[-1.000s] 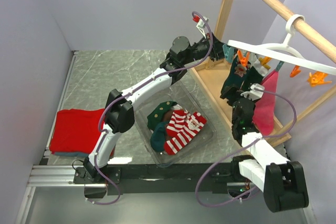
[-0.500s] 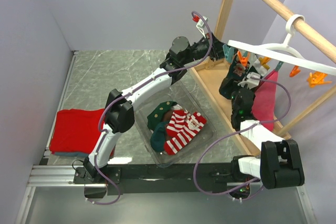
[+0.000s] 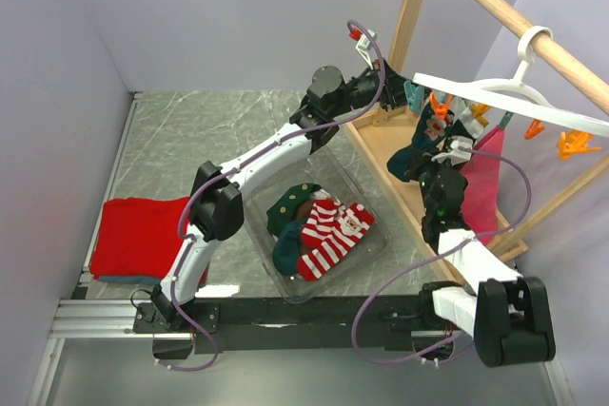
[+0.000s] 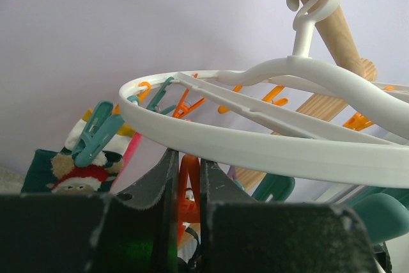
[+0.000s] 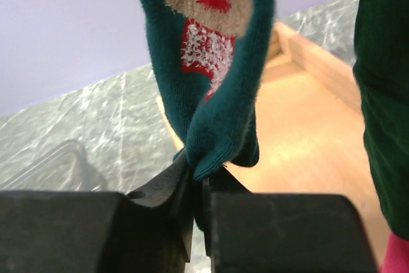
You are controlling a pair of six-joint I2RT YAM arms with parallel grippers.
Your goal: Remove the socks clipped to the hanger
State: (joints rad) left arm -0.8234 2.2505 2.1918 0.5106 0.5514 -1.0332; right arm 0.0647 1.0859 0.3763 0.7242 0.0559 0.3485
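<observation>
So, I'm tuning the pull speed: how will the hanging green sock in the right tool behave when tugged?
Probably floppy: the green sock hangs limp, its foot bunched in the right tool. Likely stretchy knit, so it may lengthen before coming free. Its fuzzy surface should grip rather than slip.

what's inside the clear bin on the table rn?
A red-and-white striped sock and dark green socks lie in the clear bin. They overlap, so anything beneath them is hidden.
</observation>
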